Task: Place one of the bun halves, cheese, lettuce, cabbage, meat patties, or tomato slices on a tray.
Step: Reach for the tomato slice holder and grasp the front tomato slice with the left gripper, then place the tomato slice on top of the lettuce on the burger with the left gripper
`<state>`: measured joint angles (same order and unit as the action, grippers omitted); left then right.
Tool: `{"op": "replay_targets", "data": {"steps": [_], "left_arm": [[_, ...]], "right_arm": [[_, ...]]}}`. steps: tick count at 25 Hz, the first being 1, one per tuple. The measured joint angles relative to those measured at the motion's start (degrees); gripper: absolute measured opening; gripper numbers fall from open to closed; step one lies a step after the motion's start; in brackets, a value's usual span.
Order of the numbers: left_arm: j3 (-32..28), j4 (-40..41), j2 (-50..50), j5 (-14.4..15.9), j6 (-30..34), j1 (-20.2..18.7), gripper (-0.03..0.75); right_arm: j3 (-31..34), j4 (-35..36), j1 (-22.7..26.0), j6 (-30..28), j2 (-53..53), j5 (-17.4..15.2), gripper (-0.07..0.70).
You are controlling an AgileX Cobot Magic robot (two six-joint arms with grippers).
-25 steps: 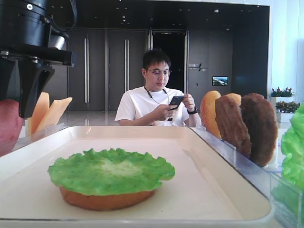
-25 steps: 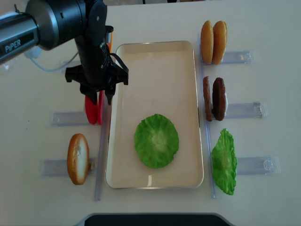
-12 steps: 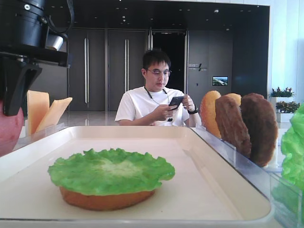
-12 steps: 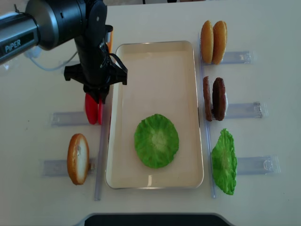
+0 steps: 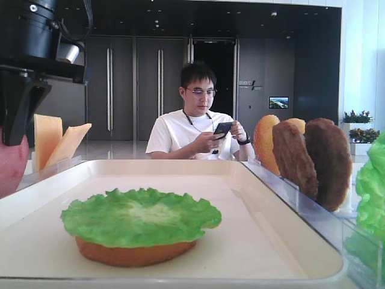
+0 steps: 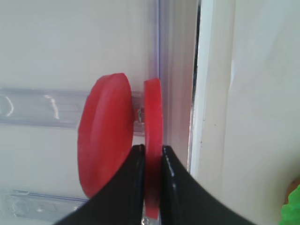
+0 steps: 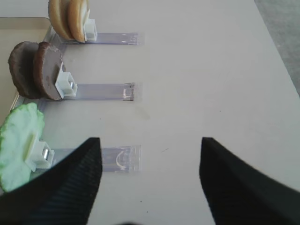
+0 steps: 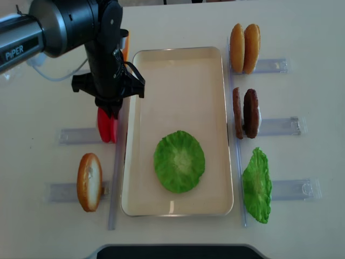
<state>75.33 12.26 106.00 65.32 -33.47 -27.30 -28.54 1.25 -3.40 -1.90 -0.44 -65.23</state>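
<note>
Two red tomato slices stand on edge in a clear holder left of the tray (image 8: 178, 59). My left gripper (image 6: 153, 151) is shut on the slice nearer the tray (image 6: 153, 108); the other slice (image 6: 104, 136) stands free just left of it. From overhead, the left gripper (image 8: 112, 110) hangs over the tomato slices (image 8: 105, 129). On the tray lies lettuce (image 8: 179, 161) on top of a bun half (image 5: 132, 253). My right gripper (image 7: 150, 139) is open above bare table, holding nothing.
Right of the tray, holders carry two bun halves (image 8: 245, 47), two meat patties (image 8: 245, 113) and a lettuce leaf (image 8: 257, 185). A bun half (image 8: 89, 181) stands front left, and cheese slices (image 5: 57, 141) stand behind the left arm. A seated person (image 5: 198, 120) is beyond the table.
My left gripper's jaws came together from spread apart and now clamp the tomato slice nearer the tray. Nothing else has moved.
</note>
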Motion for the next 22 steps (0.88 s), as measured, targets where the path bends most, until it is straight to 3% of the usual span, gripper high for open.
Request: {"op": "replay_targets", "data": {"steps": [14,22], "left_arm": [[0.0,-0.1,-10.3,3.3,-0.2,0.0,0.047],[0.0,-0.1,-11.3,4.2,-0.4,0.0,0.046]], "right_arm": [[0.0,0.0,0.0,0.0,0.0,0.0,0.461],[0.0,0.0,0.0,0.0,0.0,0.0,0.461]]}}
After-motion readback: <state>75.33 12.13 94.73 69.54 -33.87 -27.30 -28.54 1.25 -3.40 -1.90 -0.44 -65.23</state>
